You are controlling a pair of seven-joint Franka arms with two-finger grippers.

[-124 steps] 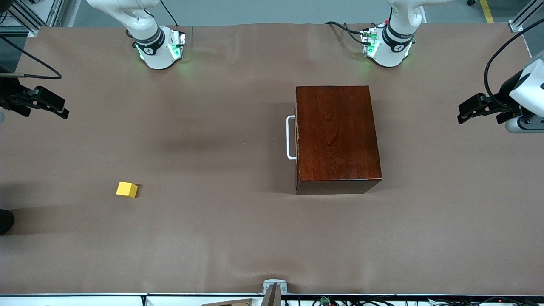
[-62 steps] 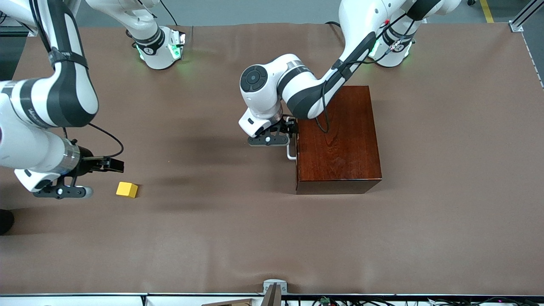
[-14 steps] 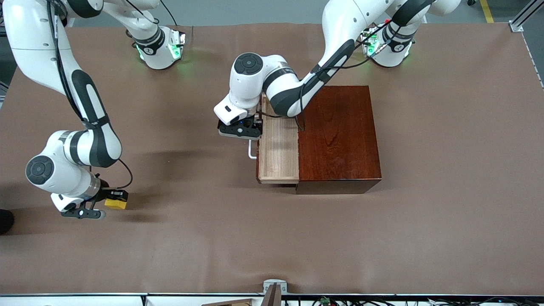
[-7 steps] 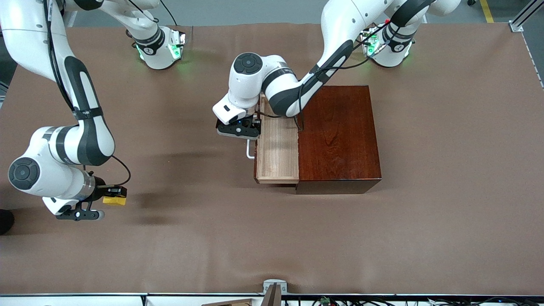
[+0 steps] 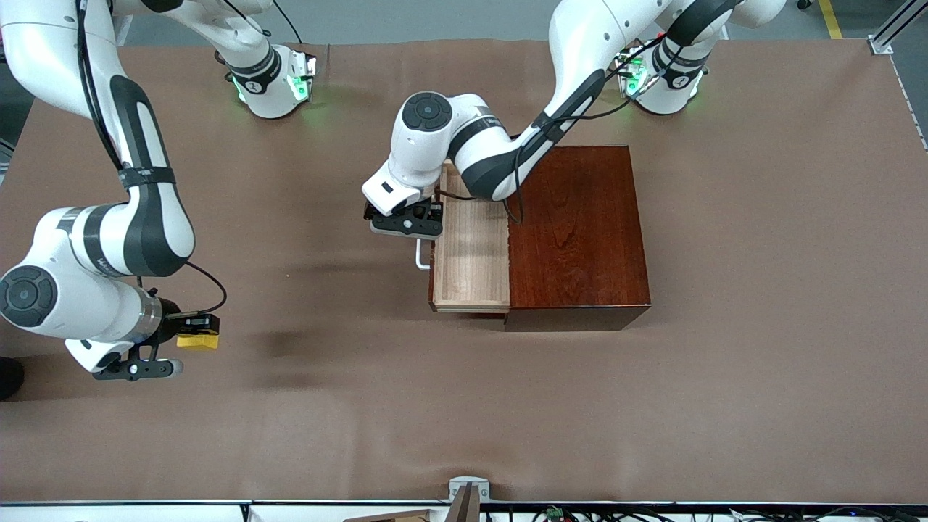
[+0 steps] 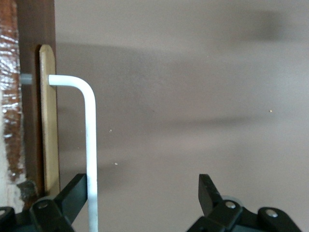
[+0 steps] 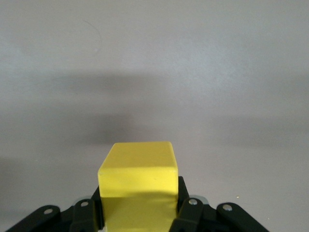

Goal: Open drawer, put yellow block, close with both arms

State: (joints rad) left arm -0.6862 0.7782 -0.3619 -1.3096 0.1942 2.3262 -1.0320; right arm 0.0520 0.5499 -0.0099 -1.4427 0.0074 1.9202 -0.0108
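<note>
The drawer [image 5: 471, 254] is a light-wood tray, pulled partly out of the dark reddish-brown box [image 5: 576, 232] toward the right arm's end of the table. Its white handle [image 5: 420, 258] also shows in the left wrist view [image 6: 90, 140]. My left gripper [image 5: 406, 221] is open around the handle, and the bar lies close against one finger [image 6: 72, 195]. My right gripper [image 5: 194, 330] is shut on the yellow block [image 5: 198, 341] and holds it well above the table near the right arm's end. The block fills the jaws in the right wrist view [image 7: 138, 186].
The brown table cover [image 5: 362, 406] lies bare between the held block and the drawer. The inside of the tray shows nothing in it. The two green-lit arm bases [image 5: 272, 87] stand along the table's edge farthest from the front camera.
The drawer has slid a little farther out toward the right arm's end with my left gripper at its handle. My right gripper has risen slightly with the yellow block.
</note>
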